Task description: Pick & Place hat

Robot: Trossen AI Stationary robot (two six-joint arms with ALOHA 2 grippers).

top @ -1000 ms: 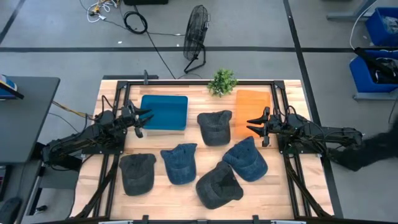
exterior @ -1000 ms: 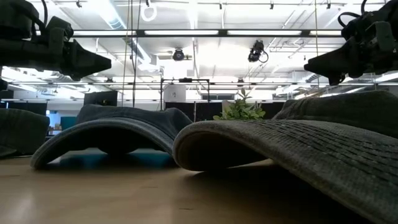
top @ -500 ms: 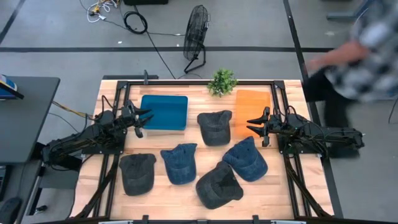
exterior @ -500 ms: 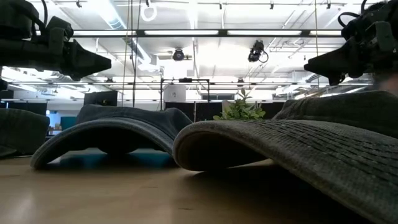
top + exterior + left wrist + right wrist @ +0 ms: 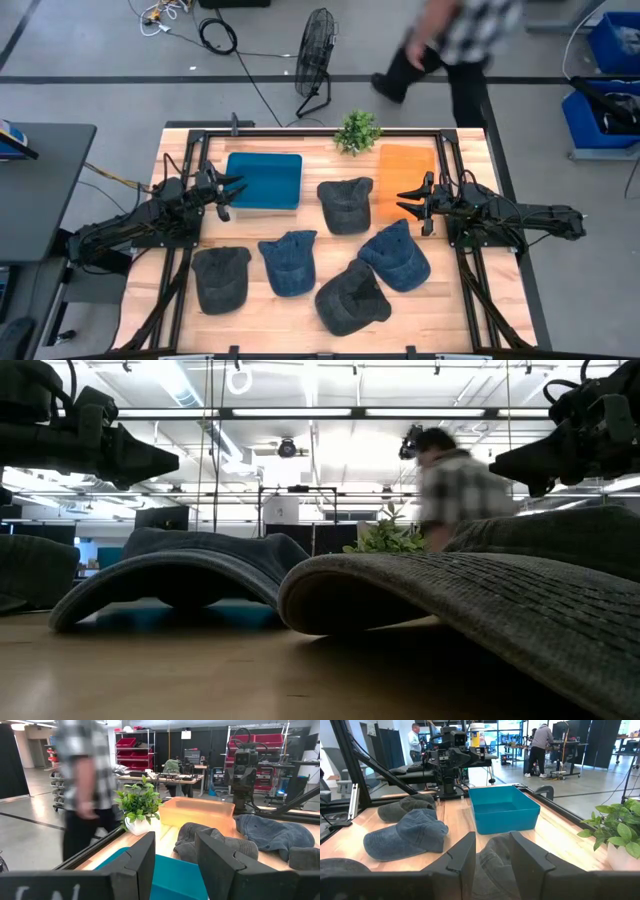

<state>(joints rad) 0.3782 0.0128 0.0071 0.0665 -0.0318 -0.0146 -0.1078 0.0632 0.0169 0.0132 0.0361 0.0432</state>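
Five caps lie on the wooden table, each resting on its brim and crown: a dark grey one (image 5: pixel 345 204) between the bins, a blue one (image 5: pixel 288 263), a grey one (image 5: pixel 220 279), a dark one (image 5: pixel 352 297) and a blue one (image 5: pixel 396 256). My left gripper (image 5: pixel 234 196) hangs open above the blue bin's (image 5: pixel 264 181) left edge. My right gripper (image 5: pixel 403 203) hangs open over the orange bin's (image 5: pixel 407 176) near part, just right of the dark grey cap. In the wrist views both grippers, left (image 5: pixel 175 862) and right (image 5: pixel 494 860), show open fingers with nothing between them.
A small potted plant (image 5: pixel 357 131) stands at the far edge between the bins. A black frame (image 5: pixel 448 180) runs along the table's sides. A person (image 5: pixel 455 40) walks on the floor beyond the far edge, near a floor fan (image 5: pixel 316 60).
Both arms have kept still and no cap has moved. A person has walked from the table's right side round to the floor behind its far edge, heading left.
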